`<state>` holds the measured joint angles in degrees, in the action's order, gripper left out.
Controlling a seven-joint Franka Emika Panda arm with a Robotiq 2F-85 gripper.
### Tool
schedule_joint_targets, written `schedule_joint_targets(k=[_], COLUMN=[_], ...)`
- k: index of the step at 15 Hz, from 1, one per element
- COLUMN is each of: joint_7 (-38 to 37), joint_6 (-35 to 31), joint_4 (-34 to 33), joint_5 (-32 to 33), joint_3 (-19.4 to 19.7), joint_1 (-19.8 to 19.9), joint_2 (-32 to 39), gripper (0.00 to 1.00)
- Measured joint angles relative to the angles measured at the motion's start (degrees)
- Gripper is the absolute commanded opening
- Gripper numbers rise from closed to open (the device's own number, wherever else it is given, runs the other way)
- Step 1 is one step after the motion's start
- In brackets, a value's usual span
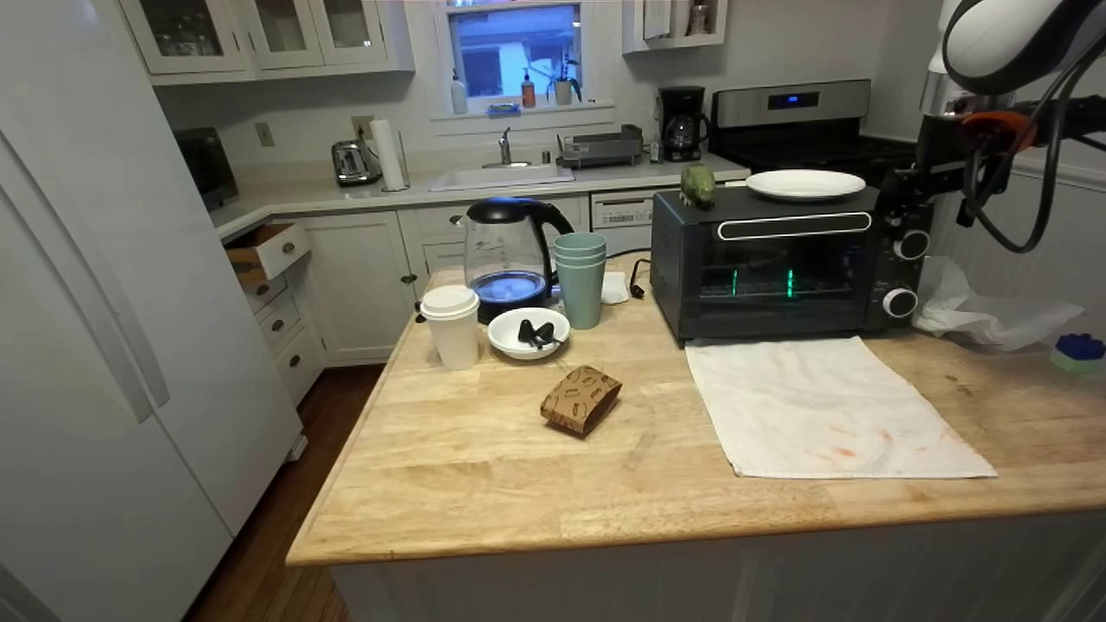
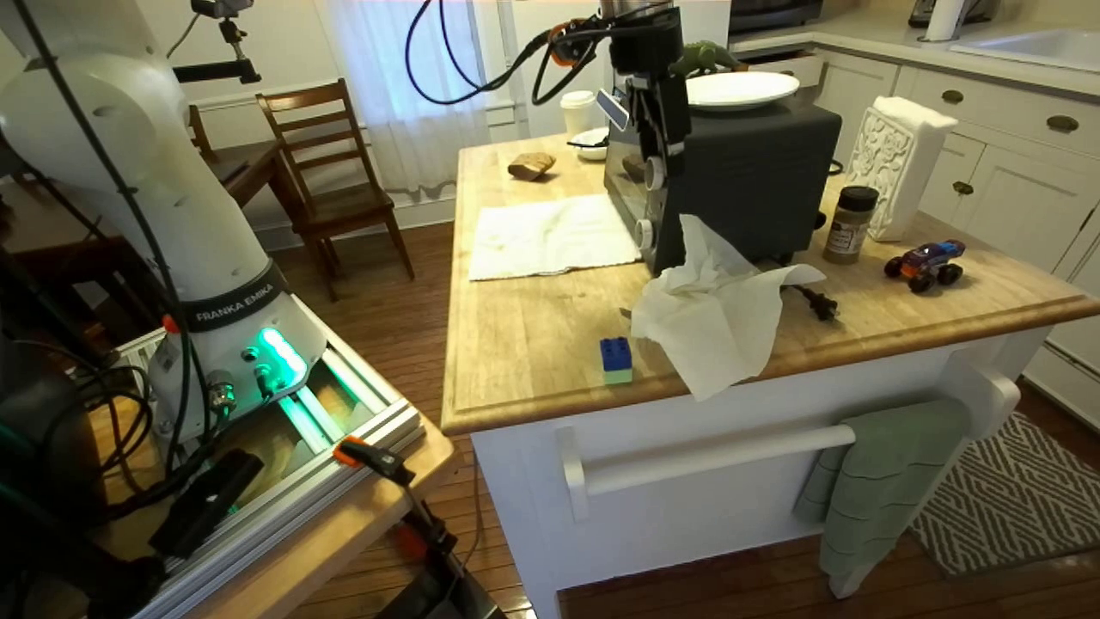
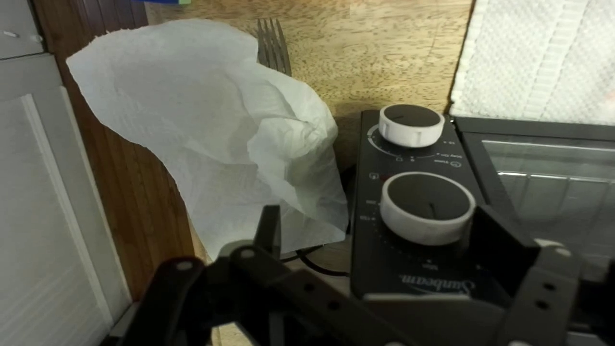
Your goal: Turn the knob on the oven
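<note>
The black toaster oven stands on the wooden island with its glass door facing out; its dark side shows in an exterior view. Its control panel has an upper knob and a lower knob, both with white rims. In the wrist view the upper knob lies nearer and the lower knob farther away. My gripper is open at the panel. One finger is close against the upper knob's door side; whether it touches I cannot tell. The other finger is well apart, beyond the panel's outer edge.
A crumpled paper towel lies beside the oven's knob side, with fork tines showing under it. A white plate and a green dinosaur figure are on the oven. A white cloth lies before the door.
</note>
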<state>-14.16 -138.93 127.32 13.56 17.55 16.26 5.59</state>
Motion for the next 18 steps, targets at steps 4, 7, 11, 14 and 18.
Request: schedule_joint_targets(k=[4,7,11,14,18], joint_7=[-0.76,-0.96,-0.99,-0.99,-0.99], joint_6=[0.23,0.27,0.27,0.26,0.27], joint_4=[-0.06,-0.06,-0.06,-0.08,-0.09], joint_5=[0.05,0.07,0.09,0.09,0.09], joint_3=[0.02,0.05,0.14,0.25,0.46], joint_1=[-0.01,-0.02,-0.03,-0.03,-0.03], joint_2=[-0.02,-0.05,-0.09,-0.14,-0.40], gripper=[1.00,1.00,1.00,1.00,1.00])
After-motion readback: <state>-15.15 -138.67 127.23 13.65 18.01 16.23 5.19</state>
